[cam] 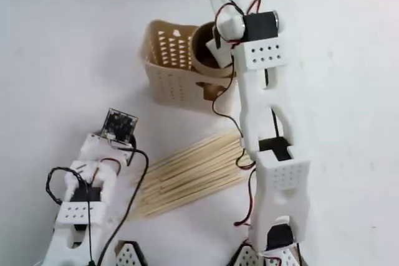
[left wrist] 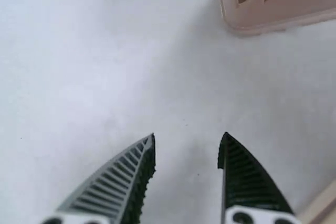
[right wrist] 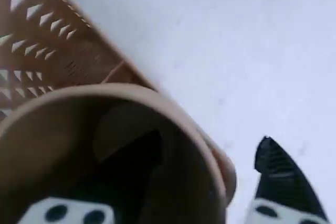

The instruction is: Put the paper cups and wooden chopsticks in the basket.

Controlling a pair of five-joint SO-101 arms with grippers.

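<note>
- Progress: one paper cup stands at the end of the basket nearest the extended arm. Its lower part shows brown through the basket's perforated wall. It appears to be inside the basket and already let go. In the right wrist view, a second rim just outside the first suggests nested cups, though this cannot be confirmed.
- Left to do: the wooden chopsticks lie in a loose bundle on the worktop, apart from the basket on the side facing the arm bases. None is in the basket. On this evidence the task is judged roughly half done.
- The right hand is open astride the paper cup's wall at the basket's end, with one finger inside the cup and the other outside. The gap is wider than the wall itself.
- The left hand is moderately spread and holds nothing. It sits over bare worktop with a corner of the basket ahead of it, and the wooden chopsticks lie just beside this arm.
</note>
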